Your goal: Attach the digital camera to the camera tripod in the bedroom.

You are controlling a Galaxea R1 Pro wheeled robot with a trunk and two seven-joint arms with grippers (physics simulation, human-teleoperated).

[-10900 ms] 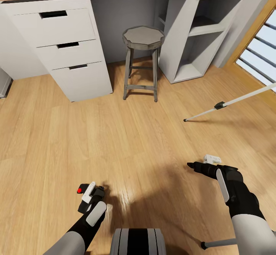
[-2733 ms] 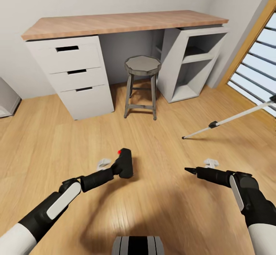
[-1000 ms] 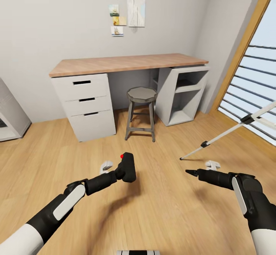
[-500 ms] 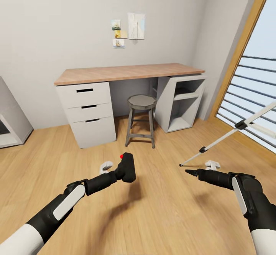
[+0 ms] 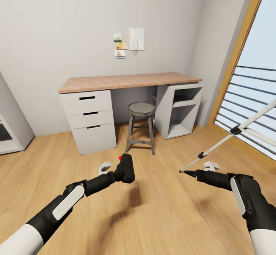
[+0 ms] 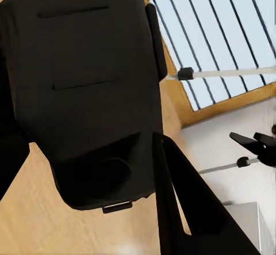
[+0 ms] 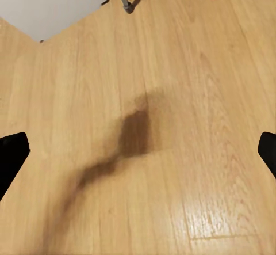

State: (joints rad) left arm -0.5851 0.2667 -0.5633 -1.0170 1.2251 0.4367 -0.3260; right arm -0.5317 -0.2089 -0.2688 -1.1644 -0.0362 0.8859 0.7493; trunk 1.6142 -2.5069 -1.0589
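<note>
White-walled room, light wood plank floor point(image 5: 161, 209); tall wood-framed window point(image 5: 245, 48) at right. Wood-topped desk with white drawers point(image 5: 115, 94) against far wall, round grey four-legged stool point(image 5: 141, 126) tucked beneath. Silver-white telescoping tripod legs with black joints point(image 5: 218, 143) slant in from the right; head beyond view edge. Left gripper point(image 5: 122, 170) clamps the small black boxy camera with red button point(image 5: 125, 167), held above the floor, well apart from the tripod. Right gripper point(image 5: 191, 173) holds nothing; its fingertips sit wide apart at the right wrist view's edges. Judgement: turn right, find the tripod head, keep camera level, approach slowly. Small pictures pinned on wall point(image 5: 130, 42); no writing legible.
</note>
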